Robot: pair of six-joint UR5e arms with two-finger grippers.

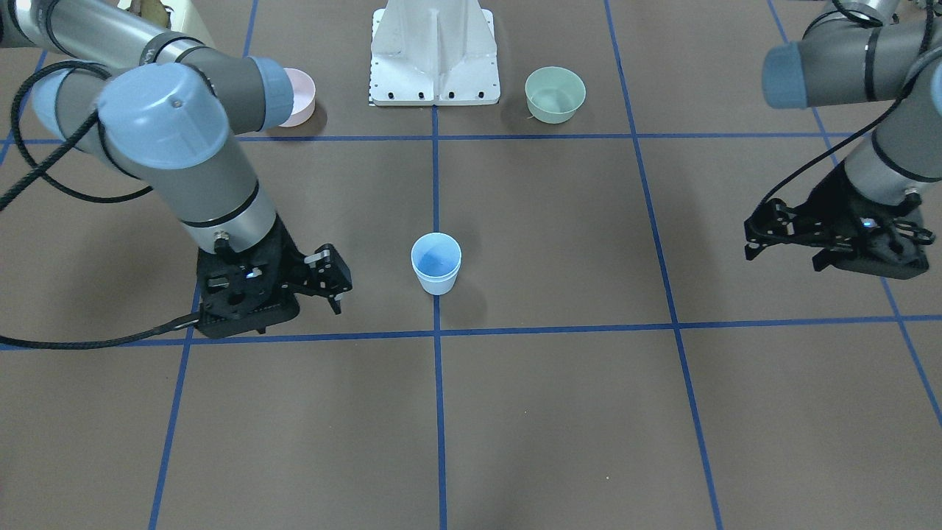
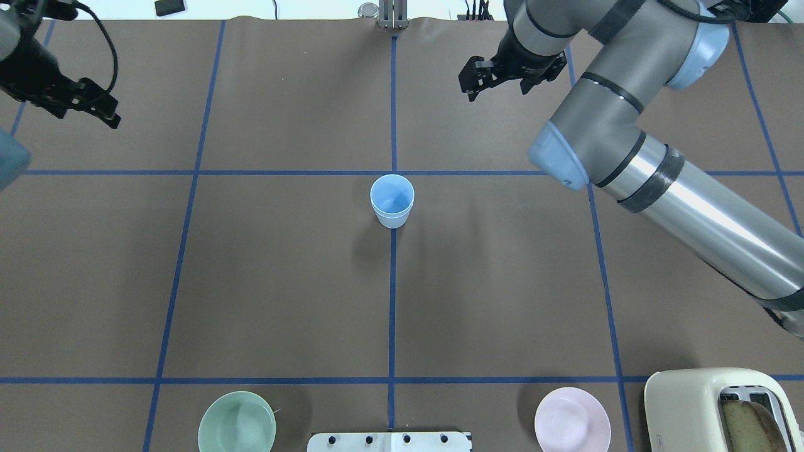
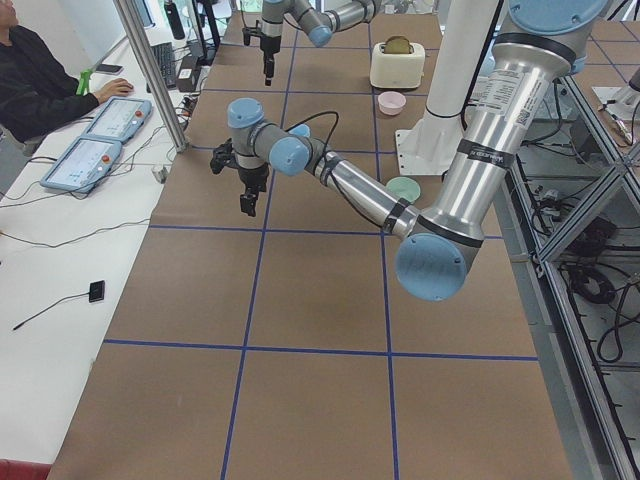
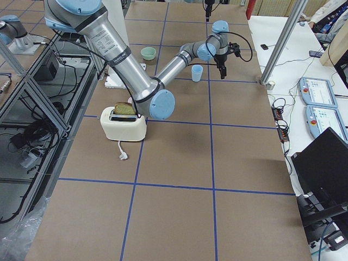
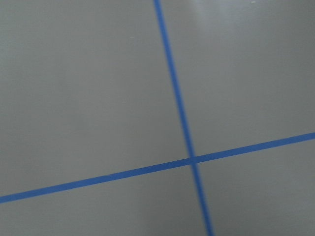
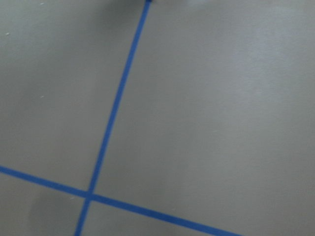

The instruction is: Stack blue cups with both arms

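Sky-blue and pale, the two tapered plastic tumblers (image 2: 392, 201) seem nested into one upright stack at the centre of the brown desk (image 2: 282, 282), on a blue tape line (image 2: 392, 301). Seen from overhead, the right arm's black pincer (image 2: 496, 86) hangs at 1 o'clock from the stack and the left arm's pincer (image 1: 784, 256) at 10 o'clock. Both are well apart from it, fingers spread wide and holding nothing.

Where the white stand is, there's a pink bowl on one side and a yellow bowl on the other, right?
Nearly. There is no yellow bowl: it is a mint-green bowl, as the overhead exterior view shows. The pink bowl does sit on the white stand's other side.
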